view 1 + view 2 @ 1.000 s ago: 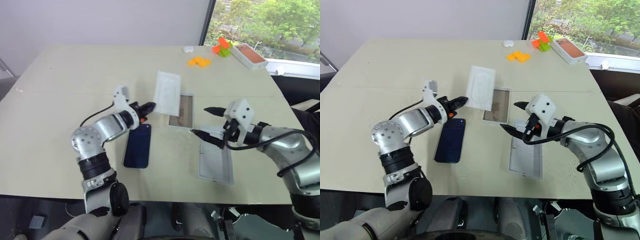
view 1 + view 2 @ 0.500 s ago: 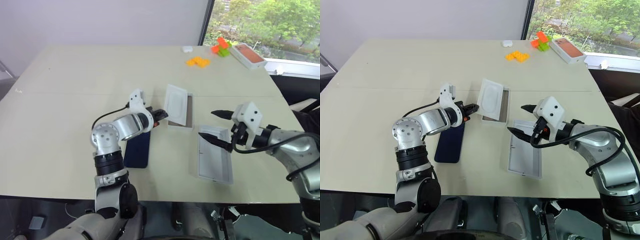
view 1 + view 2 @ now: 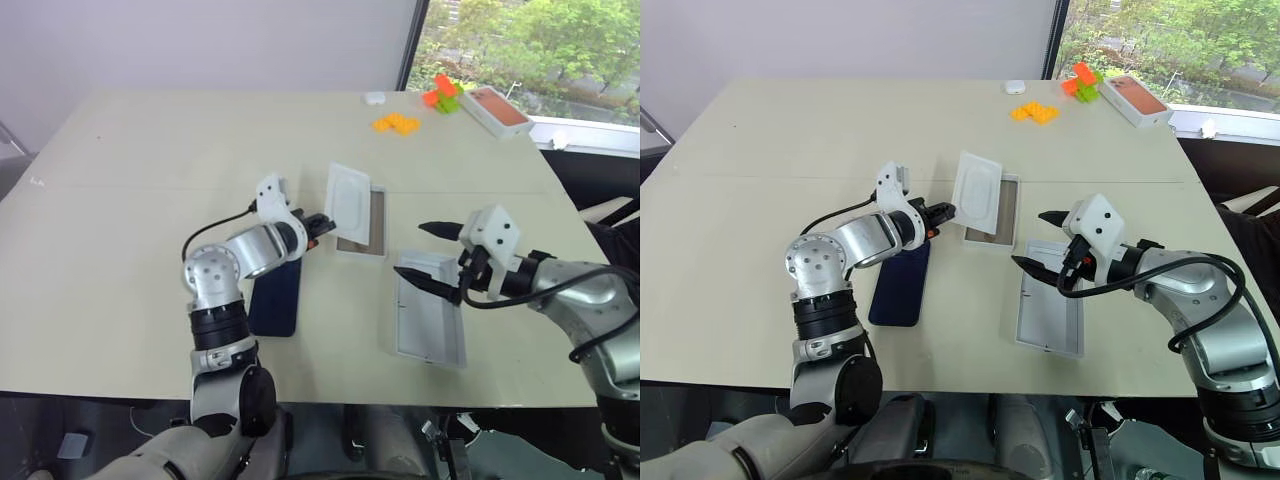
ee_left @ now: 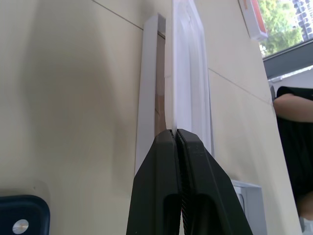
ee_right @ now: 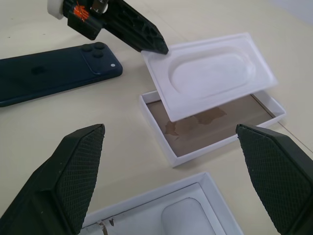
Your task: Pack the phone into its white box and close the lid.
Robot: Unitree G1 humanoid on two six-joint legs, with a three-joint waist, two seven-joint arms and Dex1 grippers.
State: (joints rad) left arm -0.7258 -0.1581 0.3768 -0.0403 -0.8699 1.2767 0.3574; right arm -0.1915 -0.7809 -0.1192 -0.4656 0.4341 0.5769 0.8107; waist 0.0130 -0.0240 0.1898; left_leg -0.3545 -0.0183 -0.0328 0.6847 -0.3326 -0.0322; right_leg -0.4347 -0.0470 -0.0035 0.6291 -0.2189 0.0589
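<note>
Thin white insert (image 5: 211,73) pinched at one corner by the closed left gripper (image 3: 322,221), held tilted above the white box (image 3: 364,225) at frame centre, phone (image 3: 276,298) flat lower left of it, right gripper (image 3: 428,256) spread wide over the lid (image 3: 430,322) lower right.

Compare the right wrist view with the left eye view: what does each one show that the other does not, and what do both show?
Right wrist view alone: the phone's camera cluster, seen from close.
Left eye view alone: the orange bricks and the box with an orange-red picture at the table's far side.
Both: the left gripper shut on the insert's corner above the white box, the phone, and the open right gripper.
</note>
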